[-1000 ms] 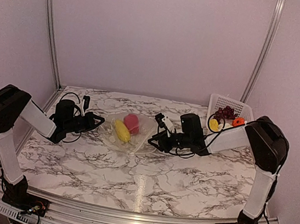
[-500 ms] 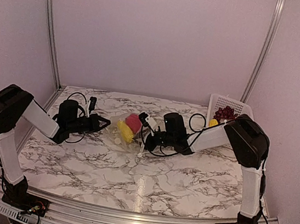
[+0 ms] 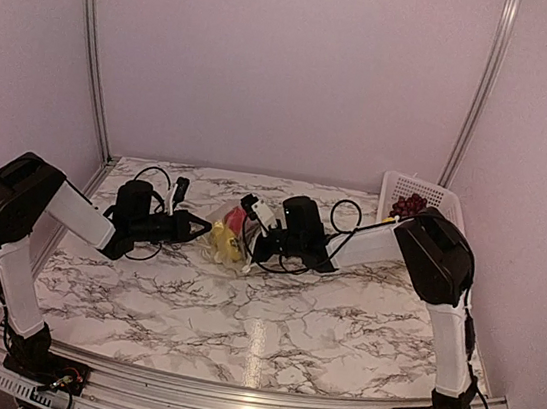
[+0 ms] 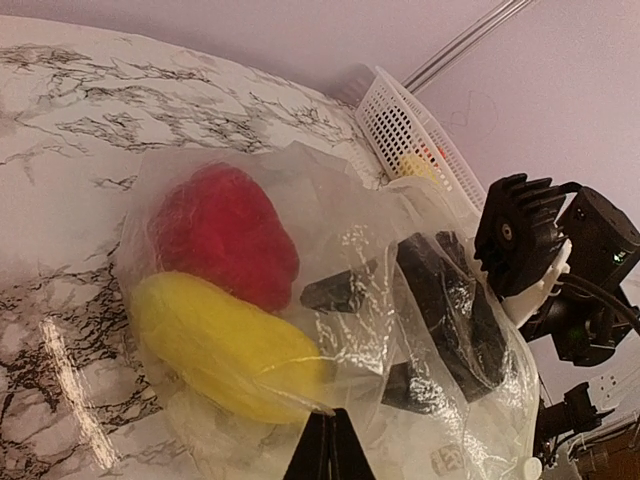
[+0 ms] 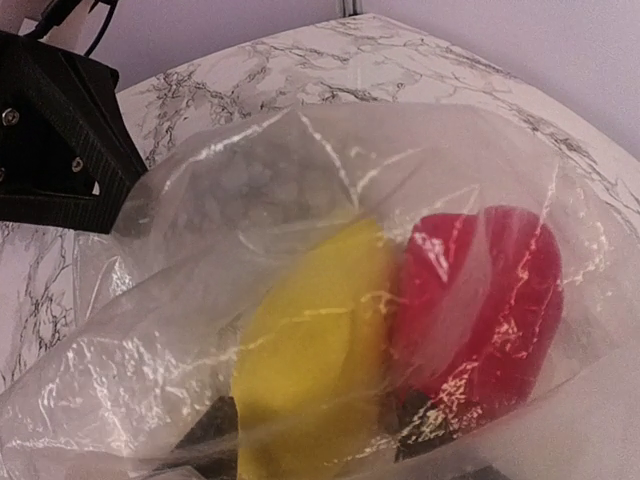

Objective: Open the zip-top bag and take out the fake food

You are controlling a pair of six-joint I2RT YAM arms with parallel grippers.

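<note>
While my left gripper (image 4: pixel 330 440) is pinching the bag (image 4: pixel 300 200) film tight, my right gripper (image 5: pixel 315 440) is holding its fingers apart around the yellow piece (image 5: pixel 310 340); I cannot tell if they are touching it. The bag is sitting far, left of centre. I am risking catching film along with the food and dragging the bag, or shoving the red piece (image 5: pixel 480 300) deeper. Compared with a second ago, my right arm is reaching further left and the bag is bunching narrower.

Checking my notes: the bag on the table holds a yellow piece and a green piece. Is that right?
Not quite: the second piece is red, not green. The right wrist view shows the bag holding a yellow piece and a red piece.
</note>
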